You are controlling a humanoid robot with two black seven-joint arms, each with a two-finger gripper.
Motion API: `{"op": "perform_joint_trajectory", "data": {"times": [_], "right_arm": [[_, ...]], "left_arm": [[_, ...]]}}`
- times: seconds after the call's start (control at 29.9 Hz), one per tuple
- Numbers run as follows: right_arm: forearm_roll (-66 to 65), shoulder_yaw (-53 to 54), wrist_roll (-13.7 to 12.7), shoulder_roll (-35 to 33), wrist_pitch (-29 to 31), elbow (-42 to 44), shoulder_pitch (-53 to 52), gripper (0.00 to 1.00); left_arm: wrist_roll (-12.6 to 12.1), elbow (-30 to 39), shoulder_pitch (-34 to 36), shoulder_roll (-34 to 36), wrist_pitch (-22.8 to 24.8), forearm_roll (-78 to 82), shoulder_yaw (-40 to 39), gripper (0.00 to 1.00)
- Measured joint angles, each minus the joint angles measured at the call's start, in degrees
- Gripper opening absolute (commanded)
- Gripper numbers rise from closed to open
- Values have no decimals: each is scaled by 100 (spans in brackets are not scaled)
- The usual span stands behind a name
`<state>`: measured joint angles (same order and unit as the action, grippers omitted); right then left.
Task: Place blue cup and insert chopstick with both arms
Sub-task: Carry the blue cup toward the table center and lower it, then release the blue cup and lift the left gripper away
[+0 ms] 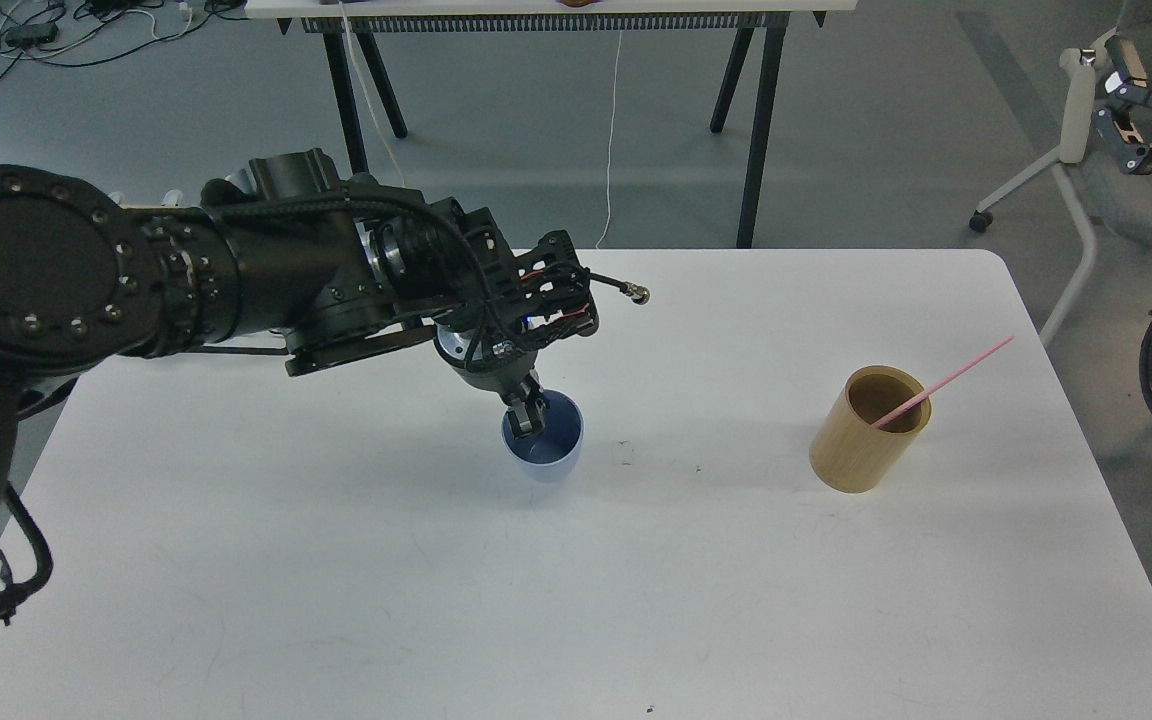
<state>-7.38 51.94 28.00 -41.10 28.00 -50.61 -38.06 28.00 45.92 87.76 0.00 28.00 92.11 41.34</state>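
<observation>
Nearby, tan holder (pixel 870 430) holds pink chopstick (pixel 946 383), apart from blue cup (pixel 551 455).

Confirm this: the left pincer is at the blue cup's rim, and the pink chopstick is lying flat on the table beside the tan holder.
Not quite. The head view shows the chopstick standing tilted inside the tan holder, its upper end sticking out past the rim, not flat on the table. The rest holds: the left pincer is at the blue cup's rim.

We are in a robotics lab or test room. Indicators: a plain white table (pixel 356 560) on a grey floor (pixel 886 150), loose cables (pixel 46 35) on that floor, a second bench on black trestle legs (pixel 761 120), and a wheeled stand (pixel 1056 190).
</observation>
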Motion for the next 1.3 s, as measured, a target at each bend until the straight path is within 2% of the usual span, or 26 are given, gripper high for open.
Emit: {"op": "perform_joint_trajectory", "data": {"times": [0.23,0.4,0.57,0.63,0.73,0.8,0.9,0.94,1.14,1.3], "right_arm": [[0,0,0,1,0,4,0,98],[0,-7,0,0,0,0,6,98],[0,-7,0,-5,0,-3,22,98],[0,-7,0,-5,0,-8,26,98],[0,-8,0,-5,0,-9,27,98],[0,-9,0,-5,0,-8,32,98],[0,-8,0,-5,0,-4,34,98],[0,-6,0,-6,0,-3,34,98],[-193,4,0,-146,0,78,-106,98],[-1185,-9,0,-236,0,187,-437,98]], "left_arm": [[0,5,-195,0,0,0,-10,2],[0,-9,-205,0,0,0,-6,10],[0,-12,-206,0,0,-2,-47,34],[0,-12,-206,0,0,-7,-71,38],[0,-12,-206,0,0,-11,-90,52],[0,-19,-208,0,0,-17,-151,55],[0,-58,-214,0,0,-47,-448,72],[0,-82,-217,0,0,-62,-598,74],[-2,-624,-408,1,0,-358,-1702,79],[0,-715,-501,218,0,-985,-2736,80]]}}
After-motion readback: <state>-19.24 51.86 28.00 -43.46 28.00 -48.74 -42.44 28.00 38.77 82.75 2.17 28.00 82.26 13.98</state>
